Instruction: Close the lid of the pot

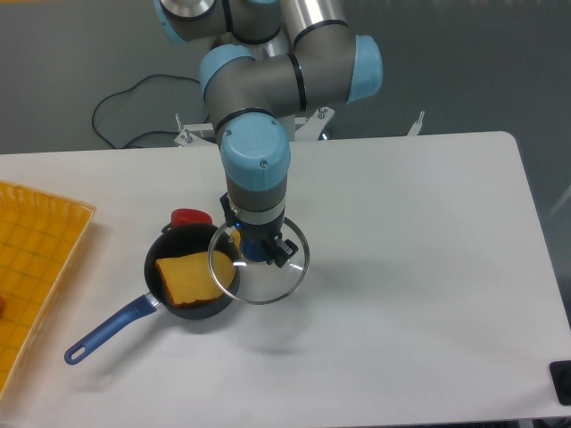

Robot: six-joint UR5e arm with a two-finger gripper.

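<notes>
The pot (183,272) is a small dark saucepan at the left middle of the white table, its long blue handle (109,329) pointing to the front left. A yellow slice-like piece (189,276) lies inside it. The lid (259,260) is a clear glass disc with a metal rim, held just right of the pot and overlapping its right edge. My gripper (258,248) points straight down and is shut on the lid's blue knob. The knob is mostly hidden by the fingers.
A yellow tray (31,267) lies at the table's left edge. A small red object (190,217) sits just behind the pot. A black cable (134,111) runs behind the table at the back left.
</notes>
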